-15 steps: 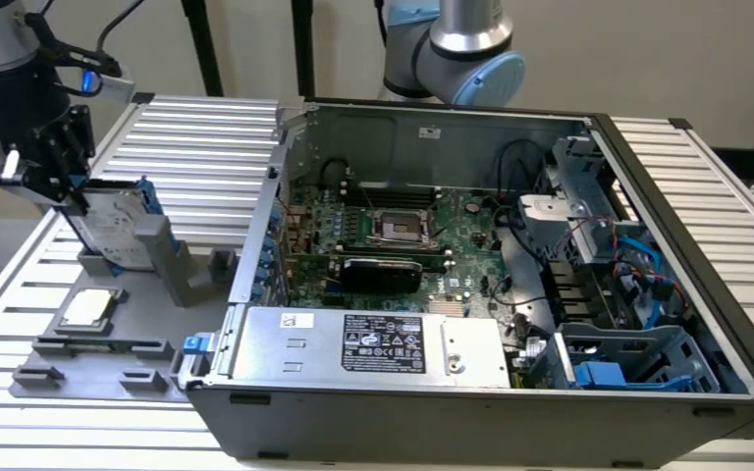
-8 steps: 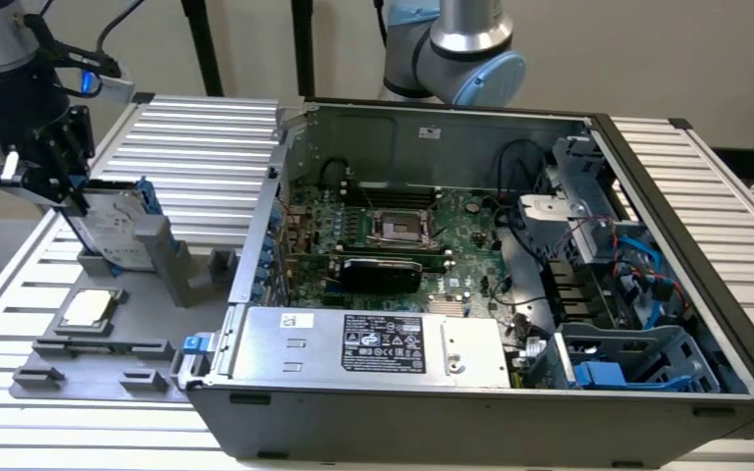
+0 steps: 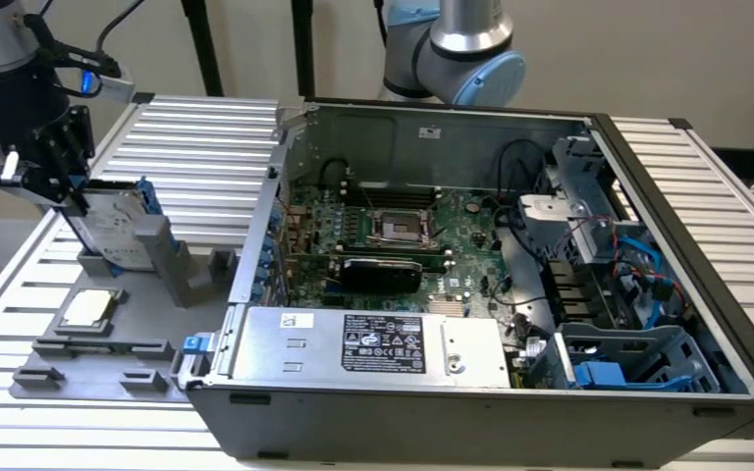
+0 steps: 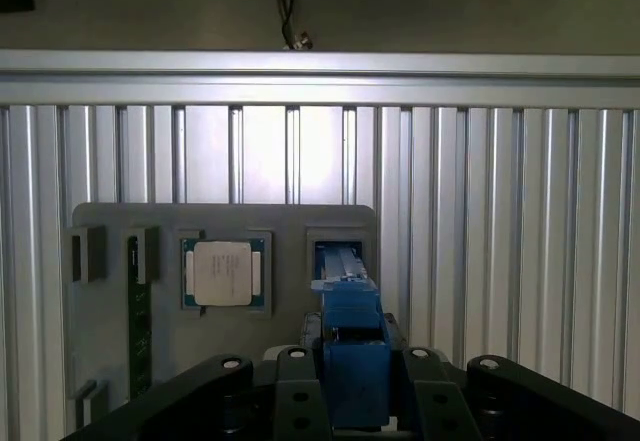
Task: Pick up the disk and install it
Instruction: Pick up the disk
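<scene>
Disk (image 3: 109, 228), a flat rectangular silver-grey metal hard drive clipped in a blue plastic carrier frame, stands on edge in a slot of the flat grey fixture plate (image 3: 129, 368). The slot is at the plate's corner that is far and toward the exterior view's left. Standing upright leaves the disk's top edge free, and that is likely why it is stored this way: a claw coming from above can straddle it.

The black two-finger gripper (image 3: 70, 191) is on that top edge. In the wrist view its fingers (image 4: 298, 391) sit against both faces of the blue frame with no gap showing, so the claw looks clamped on the disk (image 4: 352, 346). The lower end of the disk still reaches into the slot.

There is one disk, and one small square silver processor chip (image 3: 89, 308) lies flat in its own recess nearer the plate's middle. One green memory stick (image 4: 138, 311) rests in a groove on the near side of the chip. One open dark-grey metal computer case (image 3: 482, 412) lies beside the plate on the ribbed aluminium table (image 3: 207, 128). One blue plastic drive cage (image 3: 639, 358) sits in the case's near corner, toward the exterior view's right.
</scene>
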{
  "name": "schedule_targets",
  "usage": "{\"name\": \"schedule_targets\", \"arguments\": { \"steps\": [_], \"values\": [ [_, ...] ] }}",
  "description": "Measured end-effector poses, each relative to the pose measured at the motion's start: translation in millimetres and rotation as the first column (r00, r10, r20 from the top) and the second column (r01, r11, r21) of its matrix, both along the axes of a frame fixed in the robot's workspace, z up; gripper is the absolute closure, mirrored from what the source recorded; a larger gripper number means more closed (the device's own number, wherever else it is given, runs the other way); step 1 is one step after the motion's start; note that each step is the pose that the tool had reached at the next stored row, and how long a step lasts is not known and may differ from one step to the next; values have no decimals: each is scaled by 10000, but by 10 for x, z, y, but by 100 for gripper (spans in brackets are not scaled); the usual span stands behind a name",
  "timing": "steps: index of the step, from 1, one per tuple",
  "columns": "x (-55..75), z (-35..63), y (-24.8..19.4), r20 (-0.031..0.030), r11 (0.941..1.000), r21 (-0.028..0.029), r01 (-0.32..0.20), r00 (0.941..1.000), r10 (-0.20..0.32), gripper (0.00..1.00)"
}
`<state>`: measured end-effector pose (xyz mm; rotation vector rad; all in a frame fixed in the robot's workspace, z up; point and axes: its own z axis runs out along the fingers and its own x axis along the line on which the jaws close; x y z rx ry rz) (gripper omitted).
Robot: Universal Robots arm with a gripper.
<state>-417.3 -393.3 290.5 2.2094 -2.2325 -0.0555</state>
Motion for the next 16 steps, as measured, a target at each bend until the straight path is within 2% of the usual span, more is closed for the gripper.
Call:
{"name": "schedule_targets", "arguments": {
  "steps": [6, 9, 16],
  "values": [
    [0, 4, 0, 0, 10000, 2, 0, 10000, 0, 67],
    [3, 31, 0, 3, 10000, 27, 0, 10000, 0, 67],
    [39, 259, 0, 0, 9999, 123, 0, 10000, 0, 67]
  ]
}}
